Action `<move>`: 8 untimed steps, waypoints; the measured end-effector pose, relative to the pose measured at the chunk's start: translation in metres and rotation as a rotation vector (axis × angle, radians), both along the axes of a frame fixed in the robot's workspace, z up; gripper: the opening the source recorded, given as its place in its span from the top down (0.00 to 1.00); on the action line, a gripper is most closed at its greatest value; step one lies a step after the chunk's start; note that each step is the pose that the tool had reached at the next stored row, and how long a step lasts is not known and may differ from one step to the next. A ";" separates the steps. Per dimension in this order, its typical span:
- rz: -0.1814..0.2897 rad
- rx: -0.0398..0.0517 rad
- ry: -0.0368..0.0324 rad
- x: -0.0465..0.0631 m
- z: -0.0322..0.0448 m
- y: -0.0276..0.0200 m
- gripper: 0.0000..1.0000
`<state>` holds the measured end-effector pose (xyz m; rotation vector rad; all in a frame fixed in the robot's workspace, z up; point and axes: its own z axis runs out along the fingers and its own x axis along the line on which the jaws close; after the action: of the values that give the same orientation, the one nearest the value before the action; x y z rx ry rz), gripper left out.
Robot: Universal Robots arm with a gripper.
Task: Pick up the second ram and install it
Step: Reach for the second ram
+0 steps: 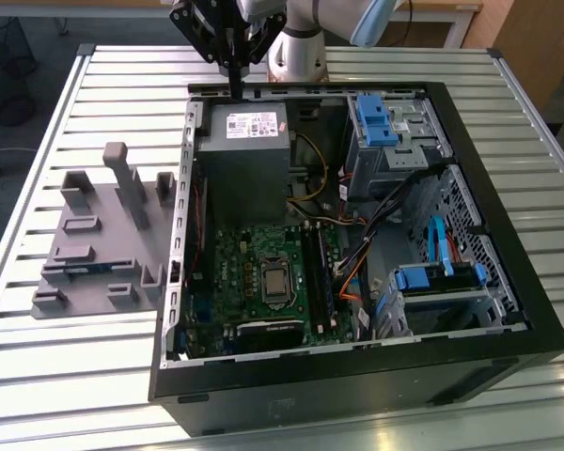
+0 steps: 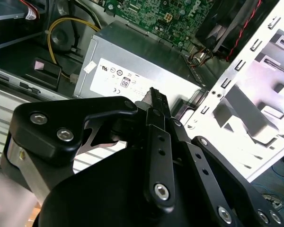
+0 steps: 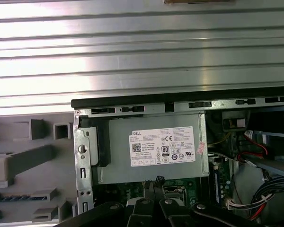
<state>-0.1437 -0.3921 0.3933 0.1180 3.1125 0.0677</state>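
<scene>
hangs the gripper (image 1: 235, 89) just above the power supply (image 1: 244, 155), jaws clenched, nothing between. leaves the second ram (image 1: 86, 267) lying in the grey fixture tray (image 1: 47, 287), exterior view's left, well apart.

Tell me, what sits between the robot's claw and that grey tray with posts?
In the exterior view, the computer case's metal side wall separates the gripper from the grey tray.
</scene>
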 end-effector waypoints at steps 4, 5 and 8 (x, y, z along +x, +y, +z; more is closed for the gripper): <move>0.000 0.0000 0.0000 -0.001 0.0000 0.0000 0.89; 0.000 -0.0001 0.0000 -0.001 0.0000 0.0000 0.89; 0.000 -0.0001 0.0000 -0.002 0.0000 0.0000 0.89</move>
<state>-0.1456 -0.3921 0.3933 0.1180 3.1125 0.0675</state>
